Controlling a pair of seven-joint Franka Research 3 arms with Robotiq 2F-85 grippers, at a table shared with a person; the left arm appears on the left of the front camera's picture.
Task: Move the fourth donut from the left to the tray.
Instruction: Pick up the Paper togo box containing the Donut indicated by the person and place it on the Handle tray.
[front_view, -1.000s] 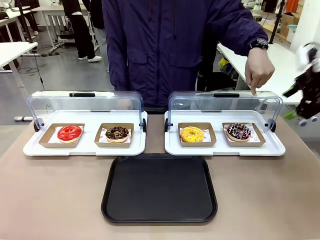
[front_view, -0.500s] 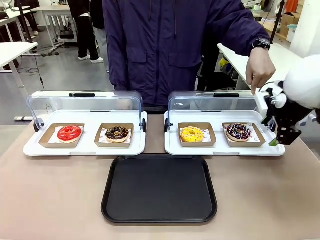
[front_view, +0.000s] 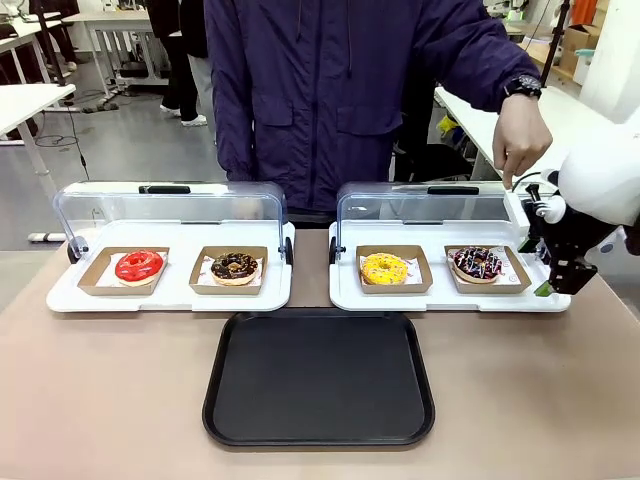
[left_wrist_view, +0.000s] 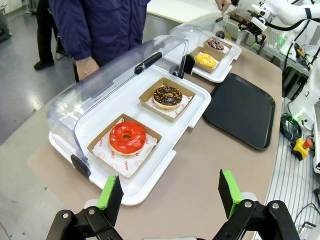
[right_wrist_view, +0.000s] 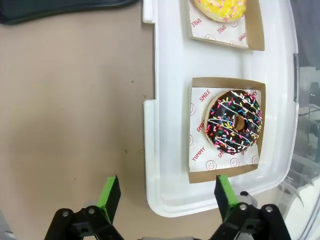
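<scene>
Your right gripper (front_view: 556, 284) is hanging with its jaws spread wide and nothing between them, just off the right end of the right white tray (front_view: 345, 296). In its wrist view the gripper (right_wrist_view: 165, 196) is looking down on that tray's edge (right_wrist_view: 167, 150), and the fourth donut (right_wrist_view: 235, 127) is lying just ahead of the green pads (right_wrist_view: 109, 192), untouched. Your left gripper (left_wrist_view: 170, 193) is also standing wide open and empty, hovering above the table's left end.

Nearest you, the black tray (front_view: 318, 380) is lying bare at the middle of the table. Just behind it, the fourth donut (front_view: 477, 263) is sitting in its brown cardboard holder (front_view: 488, 284) on the right white tray, beside the yellow donut (front_view: 384, 268). Behind them the clear lid (front_view: 440, 210) is standing raised. At the far side, the person's hand (front_view: 520, 138) is pointing down at the lid's right end.
</scene>
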